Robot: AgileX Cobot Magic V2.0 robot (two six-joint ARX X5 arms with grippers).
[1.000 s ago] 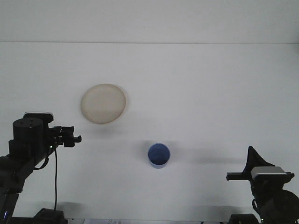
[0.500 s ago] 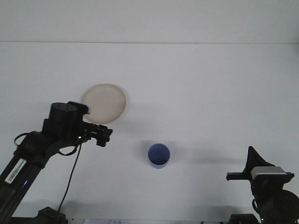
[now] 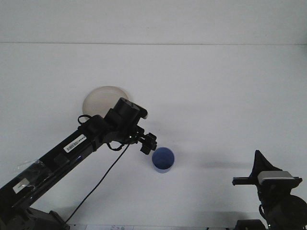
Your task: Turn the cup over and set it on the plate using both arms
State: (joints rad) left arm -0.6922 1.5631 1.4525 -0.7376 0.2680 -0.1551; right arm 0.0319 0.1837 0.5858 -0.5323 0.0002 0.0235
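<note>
A blue cup (image 3: 163,159) stands on the white table, a little right of centre and near the front. A round tan plate (image 3: 98,99) lies to its upper left, its lower right part hidden behind my left arm. My left gripper (image 3: 148,143) hangs just off the cup's upper left rim, open with nothing between its fingers, and I cannot tell whether it touches the cup. My right gripper (image 3: 245,181) rests low at the front right corner, well away from the cup.
The table's far edge (image 3: 153,44) meets a pale wall at the back. A black cable (image 3: 103,178) hangs under the left arm.
My left arm has swung down and to the right, from the front left, across the plate's lower edge to the cup's rim. The right arm, cup and plate have not moved.
</note>
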